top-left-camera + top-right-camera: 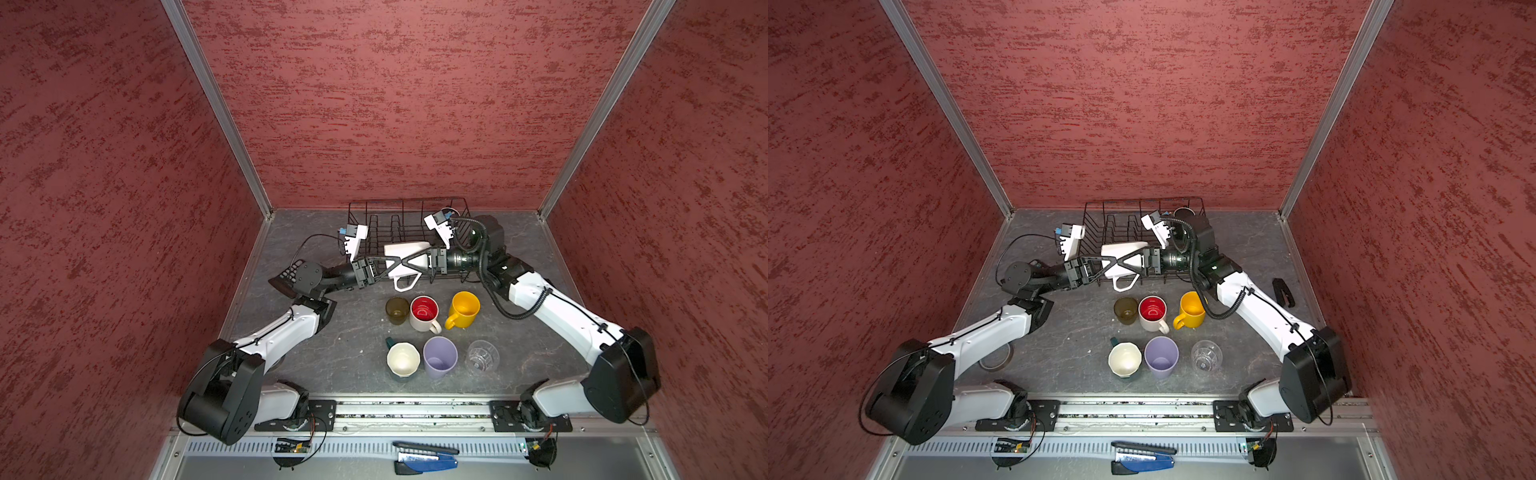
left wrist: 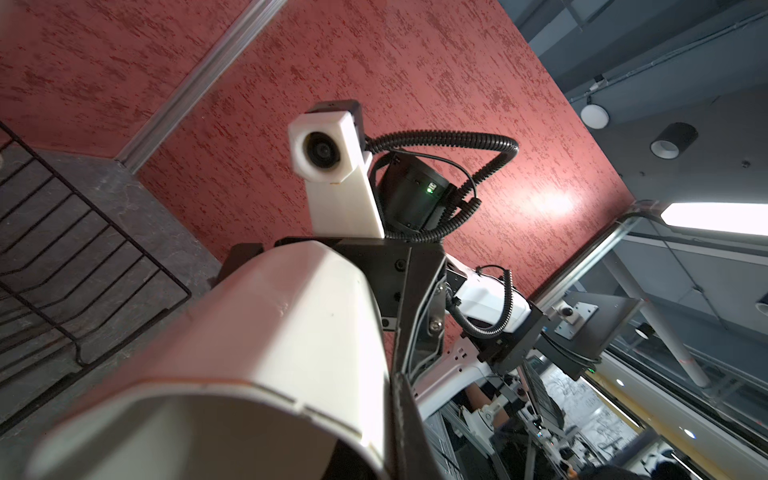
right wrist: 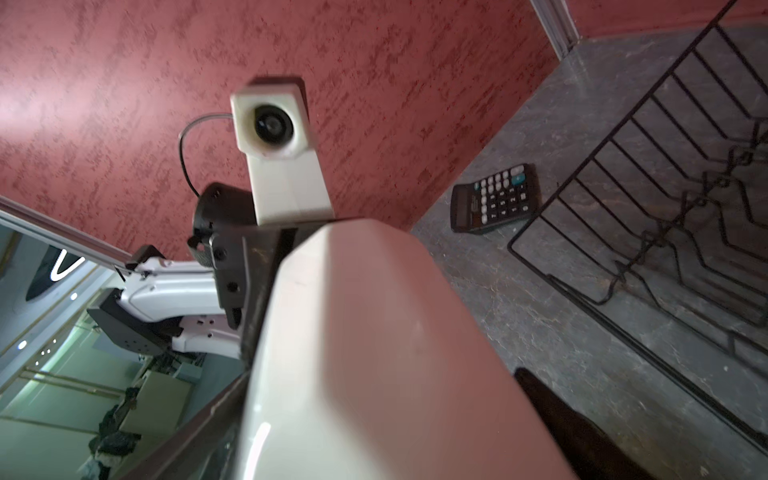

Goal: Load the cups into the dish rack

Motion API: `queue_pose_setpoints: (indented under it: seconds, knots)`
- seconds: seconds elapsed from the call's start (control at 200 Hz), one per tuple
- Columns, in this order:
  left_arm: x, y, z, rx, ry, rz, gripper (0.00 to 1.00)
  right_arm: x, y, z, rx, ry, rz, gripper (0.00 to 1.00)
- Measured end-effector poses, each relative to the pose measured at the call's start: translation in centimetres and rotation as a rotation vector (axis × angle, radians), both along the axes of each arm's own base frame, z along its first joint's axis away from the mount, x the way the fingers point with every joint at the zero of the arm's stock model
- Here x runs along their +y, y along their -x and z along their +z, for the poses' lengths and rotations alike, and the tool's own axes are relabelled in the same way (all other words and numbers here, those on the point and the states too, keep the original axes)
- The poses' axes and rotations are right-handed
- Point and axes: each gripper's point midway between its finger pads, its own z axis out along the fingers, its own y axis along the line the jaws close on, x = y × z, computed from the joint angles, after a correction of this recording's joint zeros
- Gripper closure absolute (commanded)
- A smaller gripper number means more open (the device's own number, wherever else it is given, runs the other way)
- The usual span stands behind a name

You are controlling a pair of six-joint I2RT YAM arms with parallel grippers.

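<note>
Since only the thin wall near the rim is taken, the left pincer (image 1: 397, 264) is pressed together on the mouth end of the white mug (image 1: 401, 250), one finger apparently inside and one outside. The right pincer (image 1: 411, 262) is spread wide about the base end of the same mug, with a finger on each side in the right wrist view. Whether its pads press on the wall cannot be told.

This double hold is judged to be a handover or regrip. A pinch on the rim suits lifting, while a wide clasp on the body suits turning and setting down.

The mug is held on its side at the near edge of the dish rack (image 1: 386, 224), seemingly above the wires. Its handle (image 1: 404, 288) is turned toward the front, clear of both pincers.

A dark round rim (image 1: 1183, 212) is glimpsed at the rack's far right corner. It may be the black mug, but most of it is hidden.

Six cups stand upright on the surface (image 1: 332, 353) before the rack, with their rims free to be taken. The olive tumbler (image 1: 397, 309), red-lined mug (image 1: 424, 311) and yellow mug (image 1: 463, 309) are nearer the rack. The teal mug (image 1: 403, 359), lavender tumbler (image 1: 439, 357) and clear tumbler (image 1: 482, 355) are nearer the arm bases.
</note>
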Motion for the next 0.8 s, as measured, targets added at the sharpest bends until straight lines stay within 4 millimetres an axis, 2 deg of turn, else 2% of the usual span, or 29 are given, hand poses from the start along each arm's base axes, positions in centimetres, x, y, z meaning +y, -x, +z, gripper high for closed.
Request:
queue_pose_setpoints:
  seconds: [0.255,0.381,0.641,0.796]
  knots:
    - [-0.07,0.08,-0.01,0.006,-0.003,-0.011,1.00,0.04,0.24,0.05,-0.009,-0.003,0.016,0.15]
    - [-0.10,0.25,0.00,0.003,-0.005,-0.020,1.00,0.01,0.43,0.12,-0.008,-0.006,0.029,0.30]
    - [-0.24,0.26,-0.03,0.005,-0.013,-0.036,1.00,-0.05,0.50,0.15,-0.007,-0.008,0.035,0.48]
    - [-0.27,0.12,-0.10,0.009,-0.021,-0.038,0.83,-0.09,0.41,0.08,-0.010,-0.004,0.029,0.57]
